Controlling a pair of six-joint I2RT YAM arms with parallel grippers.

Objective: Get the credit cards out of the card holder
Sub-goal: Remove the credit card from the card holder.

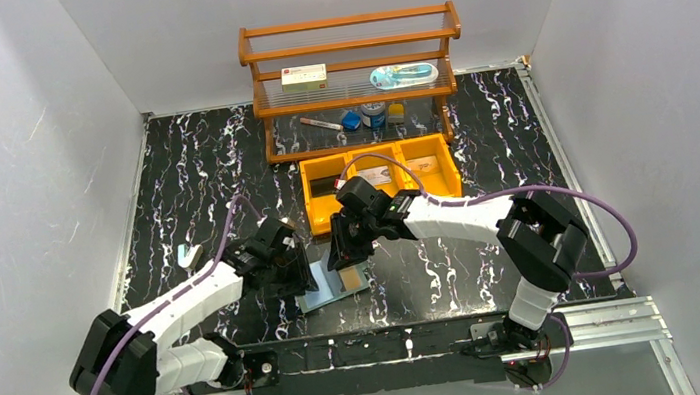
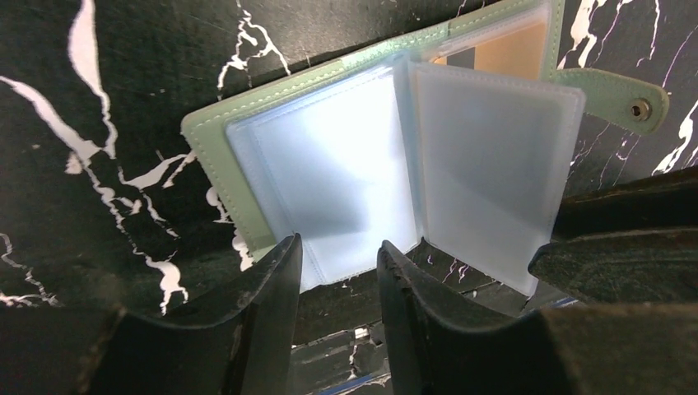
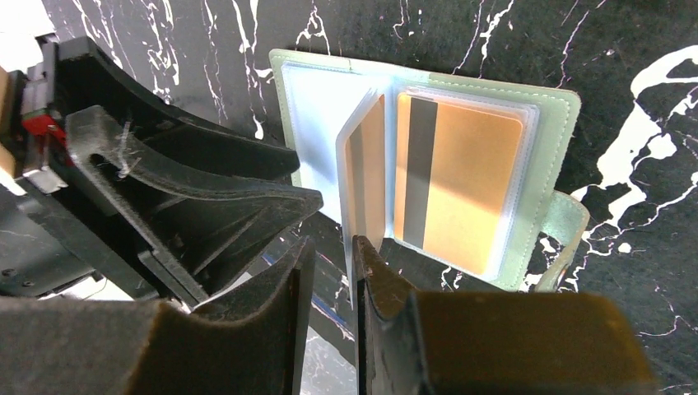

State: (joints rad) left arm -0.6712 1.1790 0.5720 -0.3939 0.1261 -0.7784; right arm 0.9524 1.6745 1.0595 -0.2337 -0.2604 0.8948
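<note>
**Open card holder on a marbled table, a gripper at each side**

Top view.
- Surface: table (image 1: 480, 141), black with white veining. Plain white walls (image 1: 8, 149) close it in on three sides, and a metal rail (image 1: 603, 323) runs along the 6 o'clock edge.
- At 12 o'clock stands a wooden rack (image 1: 351, 46). On its shelf is a white box (image 1: 303, 78) with a red label, its print too small to read.
- Just in front of the rack sits an orange bin (image 1: 379, 179) with three compartments.
- The card holder (image 1: 328, 293) lies open at 6 o'clock of the table's centre, near the front edge.
- The left gripper (image 1: 304, 280) is at its 9 o'clock side and the right gripper (image 1: 341, 259) at its 12 o'clock.

Left wrist view.
- The card holder (image 2: 247, 123) is sage green and spread flat, clear sleeves uppermost, with its snap tab (image 2: 625, 99) at 2 o'clock.
- One of the credit cards (image 2: 514, 49), orange-tan, shows in a pocket at 1 o'clock.
- The left gripper (image 2: 339, 271) has its jaws parted a little, with a plain gap over the near edge of the left sleeve.

Right wrist view.
- Two credit cards (image 3: 465, 189) show, each orange-tan with a dark stripe. One lies flat in the right pocket; the other sits in a clear leaf (image 3: 370, 164) standing on edge at the spine.
- The right gripper (image 3: 332, 271) has a narrow gap between its jaws, with the leaf's near edge at that gap, beside one finger.
</note>
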